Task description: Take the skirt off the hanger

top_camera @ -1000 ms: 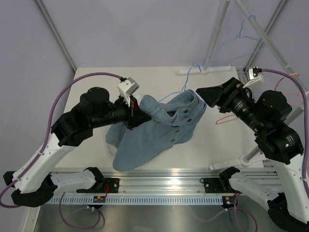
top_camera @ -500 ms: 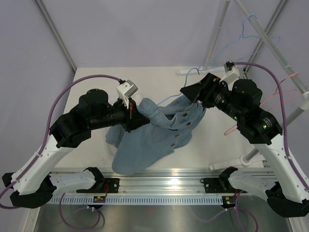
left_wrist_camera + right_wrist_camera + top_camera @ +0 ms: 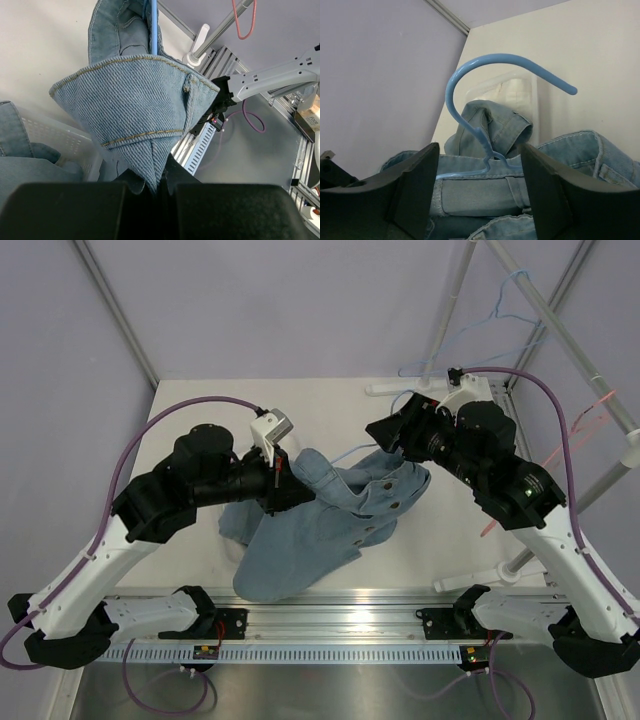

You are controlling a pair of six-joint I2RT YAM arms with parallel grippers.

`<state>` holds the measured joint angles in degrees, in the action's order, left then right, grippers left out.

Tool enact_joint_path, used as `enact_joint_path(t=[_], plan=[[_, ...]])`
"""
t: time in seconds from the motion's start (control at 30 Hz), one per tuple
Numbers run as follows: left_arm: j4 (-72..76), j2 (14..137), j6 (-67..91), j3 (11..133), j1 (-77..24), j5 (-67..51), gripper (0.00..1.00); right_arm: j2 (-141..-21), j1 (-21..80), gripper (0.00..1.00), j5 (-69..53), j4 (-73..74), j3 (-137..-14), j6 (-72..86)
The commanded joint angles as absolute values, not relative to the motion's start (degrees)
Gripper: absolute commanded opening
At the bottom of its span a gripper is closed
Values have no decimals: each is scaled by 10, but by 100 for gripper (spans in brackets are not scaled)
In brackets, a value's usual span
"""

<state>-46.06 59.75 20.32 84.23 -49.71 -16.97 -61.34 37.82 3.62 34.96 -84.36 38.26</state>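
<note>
now that my right gripper (image 3: pixel 479 150) has swung in above the skirt (image 3: pixel 325 528), its jaws gape wide astride the neck of the blue hanger (image 3: pixel 490 58); my left gripper (image 3: pixel 159 185) is clamped tight on the skirt's edge, so separating them looks close.

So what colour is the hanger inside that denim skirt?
Light blue. The hanger shows best in the right wrist view, where its hook curves up.

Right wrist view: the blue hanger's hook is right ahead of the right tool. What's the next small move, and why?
Probably ease the right tool forward and close on the blue hanger just below its hook. Its jaws stand open either side of that neck, gripping nothing, while the left tool is shut on the skirt, ready to pull once the hanger is held.
</note>
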Motion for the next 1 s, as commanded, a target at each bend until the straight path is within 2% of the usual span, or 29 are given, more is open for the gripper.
enact_joint_path(t=[0.0, 0.13, 0.47, 0.5, 0.57, 0.6, 0.67, 0.7, 0.73, 0.77, 0.8, 0.83, 0.9, 0.97], plan=[[-377, 592, 217, 851, -497, -200, 0, -620, 400, 65, 84, 339, -839, 362], [-375, 594, 216, 850, -497, -198, 0, -621, 418, 42, 108, 343, -833, 364], [-371, 595, 219, 846, -497, -200, 0, -632, 460, 35, 165, 357, -825, 363], [-371, 594, 219, 846, -497, -200, 0, -634, 463, 32, 168, 358, -826, 362], [-372, 594, 219, 845, -497, -198, 0, -640, 468, 17, 183, 364, -832, 360], [-373, 592, 217, 845, -497, -197, 0, -641, 475, 0, 188, 366, -834, 360], [-376, 590, 215, 844, -497, -192, 0, -643, 479, 0, 201, 374, -839, 362], [-381, 589, 214, 844, -497, -190, 5, -643, 483, 0, 205, 377, -841, 363], [-382, 586, 212, 844, -497, -187, 15, -643, 483, 0, 213, 384, -844, 363], [-384, 583, 210, 843, -497, -182, 26, -642, 485, 0, 218, 388, -848, 363], [-385, 581, 207, 840, -497, -180, 44, -642, 486, 0, 222, 400, -851, 363], [-385, 574, 205, 838, -497, -174, 53, -641, 486, 0, 231, 405, -855, 362], [-382, 567, 202, 830, -497, -172, 69, -636, 487, 0, 240, 417, -858, 363], [-379, 558, 198, 825, -497, -171, 75, -631, 487, 0, 248, 424, -860, 364]])
